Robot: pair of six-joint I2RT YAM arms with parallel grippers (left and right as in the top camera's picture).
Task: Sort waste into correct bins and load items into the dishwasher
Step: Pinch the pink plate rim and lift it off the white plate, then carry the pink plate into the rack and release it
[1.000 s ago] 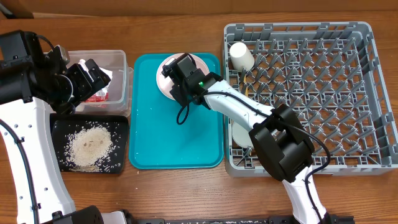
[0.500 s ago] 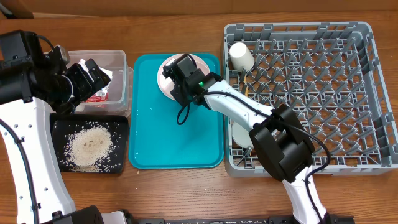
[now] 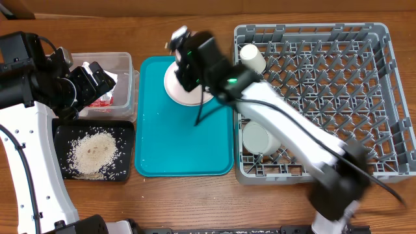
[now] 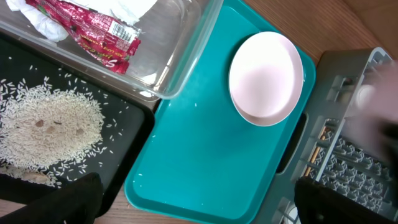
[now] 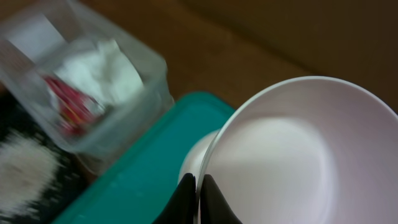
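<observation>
— Wooden bench (image 3: 195,201) is noted beneath everything. Where is the pink bowl (image 5: 292,155) found?

— It is held tilted over the far end of the teal tray (image 3: 182,143), its rim pinched between the closed fingers of the right pincer (image 5: 199,190). A second pale dish (image 5: 194,155) is seen beneath it on the tray; whether the two touch cannot be told.

— And around it?

— To the right, the grey dish rack (image 3: 325,97) is found, with a cream cup (image 3: 252,58) and a grey-green bowl (image 3: 259,138) lodged along its tray side. To the left, the wrapper (image 4: 99,34) and napkin (image 4: 134,9) lie in the clear tub (image 4: 180,56), and rice (image 3: 94,153) in the black tray (image 3: 62,130). The left pincer (image 4: 198,200) is held wide open and empty, by the tub.

— How should the step be done well?

— Loading of the bowl is judged to be in hand. The rim grip is narrow, so the bowl should be raised clear of the lower dish first, then carried across slowly and kept from swinging. It is best stood on edge in a free row of pegs, apart from cup and bowl, and released only once supported.
</observation>
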